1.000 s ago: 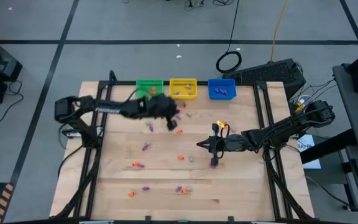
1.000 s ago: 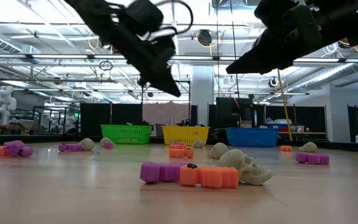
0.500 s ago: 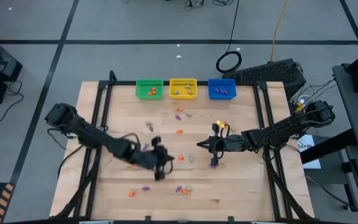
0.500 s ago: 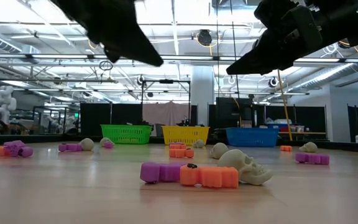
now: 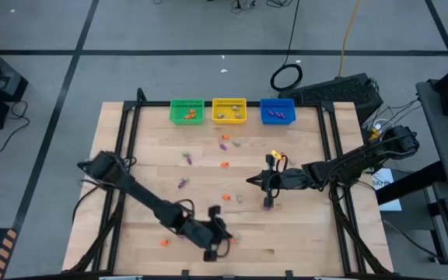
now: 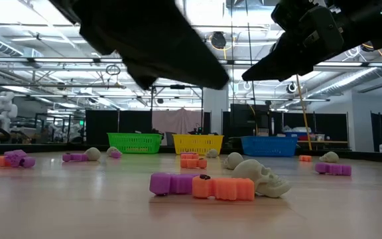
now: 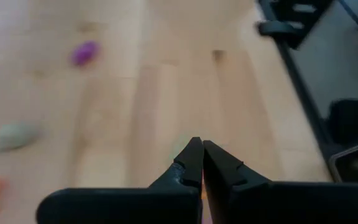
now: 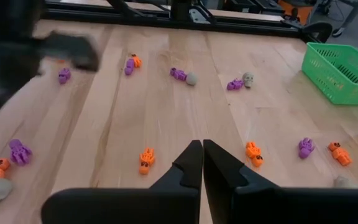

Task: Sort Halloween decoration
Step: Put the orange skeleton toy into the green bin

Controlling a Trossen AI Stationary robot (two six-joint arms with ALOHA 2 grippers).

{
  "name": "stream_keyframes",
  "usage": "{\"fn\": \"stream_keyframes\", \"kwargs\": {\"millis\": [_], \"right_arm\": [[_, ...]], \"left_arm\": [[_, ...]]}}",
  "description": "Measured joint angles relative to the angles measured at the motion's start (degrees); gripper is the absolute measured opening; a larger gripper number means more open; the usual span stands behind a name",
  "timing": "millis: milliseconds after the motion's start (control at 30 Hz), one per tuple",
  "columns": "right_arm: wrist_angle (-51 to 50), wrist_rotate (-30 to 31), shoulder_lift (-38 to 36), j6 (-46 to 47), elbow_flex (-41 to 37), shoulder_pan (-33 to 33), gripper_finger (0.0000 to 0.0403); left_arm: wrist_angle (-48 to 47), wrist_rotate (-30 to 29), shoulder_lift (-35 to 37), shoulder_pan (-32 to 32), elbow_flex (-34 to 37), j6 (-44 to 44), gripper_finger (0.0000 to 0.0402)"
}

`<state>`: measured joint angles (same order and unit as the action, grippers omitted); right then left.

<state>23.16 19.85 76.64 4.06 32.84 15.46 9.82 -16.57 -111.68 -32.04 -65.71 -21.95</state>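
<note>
High view: left claw (image 5: 213, 247) closed, empty, among front trinkets (image 5: 225, 237); right claw (image 5: 266, 183) closed.

Orange, purple and pale grey trinkets (image 8: 146, 160) on light wood table (image 5: 309, 225); green basket (image 5: 187, 110), yellow basket (image 5: 229, 110), blue basket (image 5: 278, 110); black arms (image 5: 142, 198)

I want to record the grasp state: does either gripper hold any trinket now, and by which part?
Nothing is held. The left gripper is shut and empty over the table's near edge; the right gripper is shut and empty above mid-table.
</note>
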Motion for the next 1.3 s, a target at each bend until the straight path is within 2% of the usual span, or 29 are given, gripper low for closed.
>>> {"fn": "stream_keyframes", "kwargs": {"millis": [67, 200, 333, 433, 600, 1300], "right_arm": [[-0.1, -0.1, 0.0, 0.4, 0.0, 0.0, 0.0000], [-1.2, -0.1, 0.0, 2.0, 0.0, 0.0, 0.0000], [-2.5, -0.1, 0.0, 3.0, 0.1, 0.0, 0.0000], [-2.5, -0.1, 0.0, 3.0, 0.1, 0.0, 0.0000], [-2.2, -0.2, 0.0, 3.5, 0.1, 0.0, 0.0000], [-2.4, -0.2, 0.0, 3.0, 0.1, 0.0, 0.0000]], "left_arm": [[-0.1, 1.6, -2.5, -0.3, -3.1, 0.2, 0.0032], [-5.6, 1.2, -5.4, -0.7, -7.0, -0.1, 0.0077], [-7.4, 0.0, -6.3, -1.0, -7.9, -0.1, 0.0117], [-7.6, 1.8, -6.8, -1.1, -7.8, -0.1, 0.0133], [-8.3, 2.6, -7.2, -1.1, -7.8, -0.2, 0.0139], [-11.3, -1.5, -9.7, 0.6, -7.8, -0.1, 0.0139]]}}
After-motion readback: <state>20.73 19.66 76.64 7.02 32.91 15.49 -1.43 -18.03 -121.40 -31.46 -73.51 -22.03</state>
